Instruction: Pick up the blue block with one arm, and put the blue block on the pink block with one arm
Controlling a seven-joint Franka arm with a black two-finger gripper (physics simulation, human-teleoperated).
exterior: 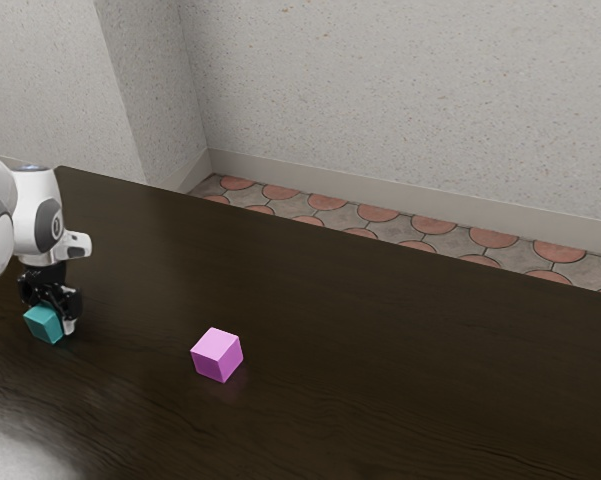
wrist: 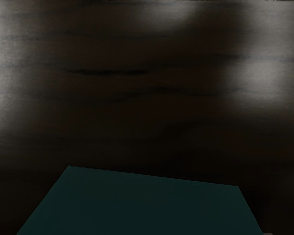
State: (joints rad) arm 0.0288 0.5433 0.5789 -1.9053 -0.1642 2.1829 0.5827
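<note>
gripper point(exterior: 51, 326) clasping blue block point(exterior: 41, 324) (teal), pink block point(exterior: 217, 354) well apart, table point(exterior: 400, 350)

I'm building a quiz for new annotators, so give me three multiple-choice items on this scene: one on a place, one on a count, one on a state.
1. Where is the blue block?
A. At the gripper, to the exterior view's left of the pink block.
B. On top of the pink block.
C. To the exterior view's right of the pink block.

2. How many blocks are on the table?
A. One.
B. Two.
C. Four.

3. What is the state of the pink block's top?
A. Bare.
B. Carrying the blue block.
C. Covered by the gripper.

Answers:
1 A: the exterior view shows the blue block at the gripper, well apart from the pink one.
2 B: one blue and one pink block are there.
3 A: nothing rests on the pink block, so the stacking is not yet done.
</note>
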